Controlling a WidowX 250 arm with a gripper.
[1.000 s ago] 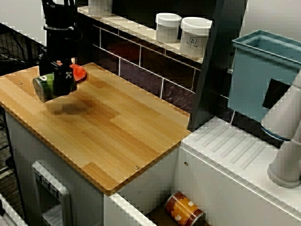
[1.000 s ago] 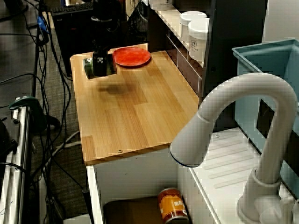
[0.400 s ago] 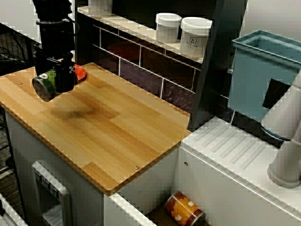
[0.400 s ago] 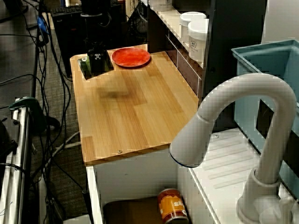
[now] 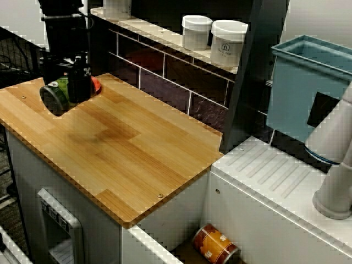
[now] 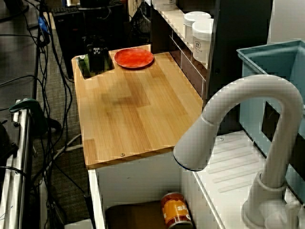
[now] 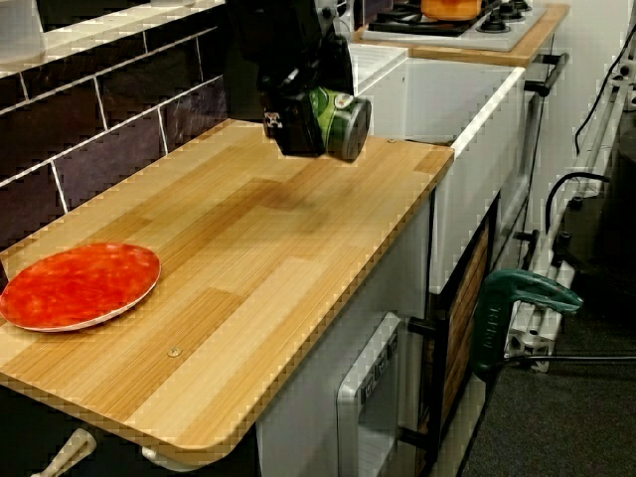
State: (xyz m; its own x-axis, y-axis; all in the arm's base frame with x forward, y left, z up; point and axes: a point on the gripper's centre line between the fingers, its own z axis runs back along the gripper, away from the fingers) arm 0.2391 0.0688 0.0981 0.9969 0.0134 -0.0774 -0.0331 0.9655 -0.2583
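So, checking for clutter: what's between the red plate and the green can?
Only bare wooden counter, seen in the low side view, lies between the red plate and the green can the claw grips above it.

surface (image 7: pixel 248 268): smooth varnished wood planks. can (image 7: pixel 343 124): metal, glossy green label. plate (image 7: pixel 79 285): glossy red. tool (image 7: pixel 303 134): matt black.

Can't read the label on the green can (image 7: pixel 340 124), way too small and blurry. Can't see the gripper (image 5: pixel 65 92) fingertips either, buried behind the can and the black housing. Only getting a sliver of the red plate (image 5: pixel 95 84) behind the gripper in the front view. Losing the arm (image 5: pixel 63 27) at the top edge everywhere. Also losing the bottom of the orange can (image 6: pixel 175 211) in the end-on view.
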